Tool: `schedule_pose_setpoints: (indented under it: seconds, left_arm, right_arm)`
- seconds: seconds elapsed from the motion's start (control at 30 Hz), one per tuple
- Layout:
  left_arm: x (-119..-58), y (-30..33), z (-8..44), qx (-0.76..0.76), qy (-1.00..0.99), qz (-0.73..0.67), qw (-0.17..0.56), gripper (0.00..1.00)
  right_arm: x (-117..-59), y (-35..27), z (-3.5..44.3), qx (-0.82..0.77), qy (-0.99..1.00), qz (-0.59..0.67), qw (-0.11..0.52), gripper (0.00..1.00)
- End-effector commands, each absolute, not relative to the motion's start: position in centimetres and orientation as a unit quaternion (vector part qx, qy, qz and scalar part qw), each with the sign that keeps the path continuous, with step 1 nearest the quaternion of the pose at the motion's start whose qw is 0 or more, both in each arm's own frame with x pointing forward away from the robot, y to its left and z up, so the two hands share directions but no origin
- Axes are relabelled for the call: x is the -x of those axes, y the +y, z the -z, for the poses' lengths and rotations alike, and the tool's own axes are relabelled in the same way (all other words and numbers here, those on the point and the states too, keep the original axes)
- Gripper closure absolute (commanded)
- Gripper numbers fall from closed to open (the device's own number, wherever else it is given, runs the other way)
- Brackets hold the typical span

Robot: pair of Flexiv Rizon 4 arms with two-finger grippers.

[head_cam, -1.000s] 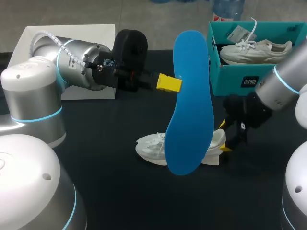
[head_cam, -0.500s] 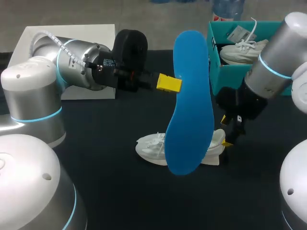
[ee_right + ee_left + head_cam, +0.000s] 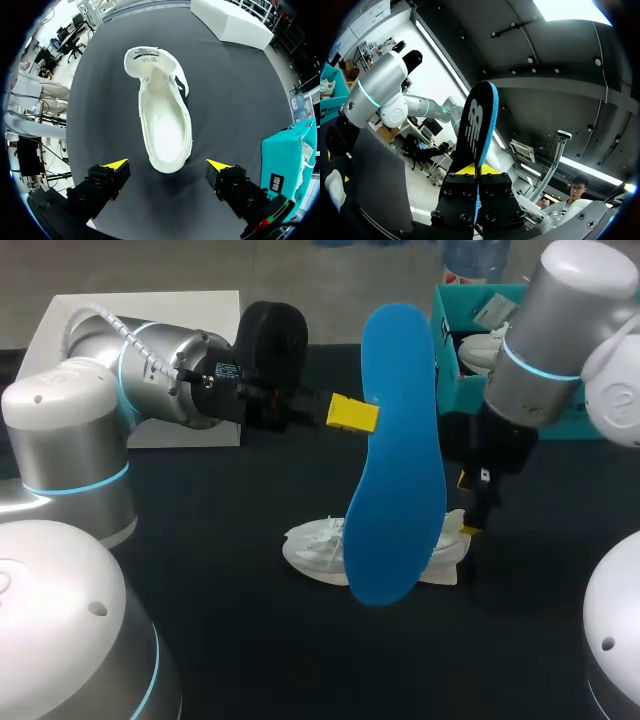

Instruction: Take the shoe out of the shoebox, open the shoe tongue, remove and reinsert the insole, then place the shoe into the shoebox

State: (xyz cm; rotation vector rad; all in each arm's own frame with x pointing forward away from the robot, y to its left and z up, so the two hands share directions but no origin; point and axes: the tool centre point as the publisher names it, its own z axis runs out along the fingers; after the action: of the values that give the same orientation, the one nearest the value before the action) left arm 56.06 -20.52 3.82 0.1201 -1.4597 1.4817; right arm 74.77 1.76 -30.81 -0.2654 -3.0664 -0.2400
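The blue insole (image 3: 395, 450) is clamped upright by the left jaws. The shoe (image 3: 165, 125) is shown hollow only under the gaping, empty right jaws, heel nearest them.

The white shoe (image 3: 165, 125) lies on the dark surface (image 3: 235, 100) with its tongue folded back. Its heel sits between the right gripper's (image 3: 166, 164) wide-spread fingers (image 3: 112, 167), clear of both. The teal shoebox (image 3: 287, 155) stands beside one finger.
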Motion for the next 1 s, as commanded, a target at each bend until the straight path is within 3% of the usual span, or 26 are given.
schedule_pose_setpoints:
  seconds: [0.03, 0.37, 1.0]
  left_arm:
    - [-56.01, -20.55, -3.84, -0.05, -0.605, -0.614, 0.505, 1.0]
    - [-56.01, -20.55, -3.84, -0.05, -0.605, -0.614, 0.505, 1.0]
    - [-56.01, -20.55, -3.84, -0.05, -0.605, -0.614, 0.505, 1.0]
  right_arm:
    - [-74.94, 2.31, 30.59, 0.085, -0.995, 0.031, 0.031, 0.0]
    - [-74.35, 2.43, 30.52, 0.07, -0.997, 0.032, 0.006, 0.0]
    - [-74.17, 2.17, 31.24, 0.059, -0.997, 0.032, 0.022, 0.0]
